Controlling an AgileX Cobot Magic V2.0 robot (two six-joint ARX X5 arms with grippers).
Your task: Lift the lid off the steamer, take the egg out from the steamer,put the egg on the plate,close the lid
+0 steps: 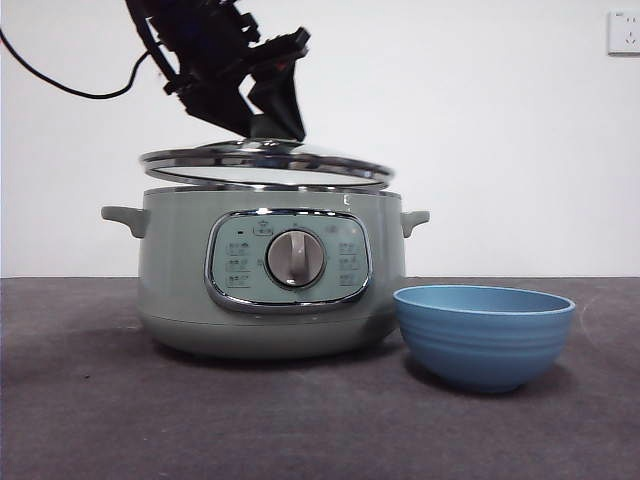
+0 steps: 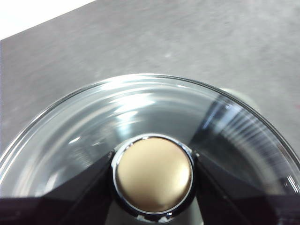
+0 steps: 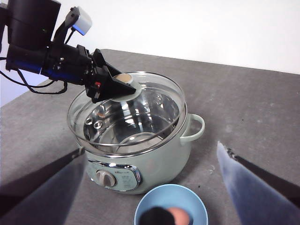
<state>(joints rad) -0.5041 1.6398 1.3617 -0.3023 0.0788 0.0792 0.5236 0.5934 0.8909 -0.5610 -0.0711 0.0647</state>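
The glass lid (image 1: 265, 162) with a chrome rim hangs slightly tilted just above the pale green steamer (image 1: 180, 280). My left gripper (image 1: 272, 125) is shut on the lid's knob (image 2: 153, 174), one jaw on each side; the glass dome (image 2: 140, 103) fills the left wrist view. In the right wrist view the lid (image 3: 140, 105) sits over the steamer (image 3: 164, 164), whose steel inside shows through. The blue plate (image 1: 485, 335) stands to the steamer's right. A pale egg (image 3: 179, 216) lies in the plate (image 3: 154, 199). My right gripper (image 3: 151, 149) is open, above the plate.
Dark grey table top (image 1: 100, 420) in front of a white wall. A wall socket (image 1: 624, 32) is at the upper right. The left arm's cable (image 1: 70, 85) hangs at the upper left.
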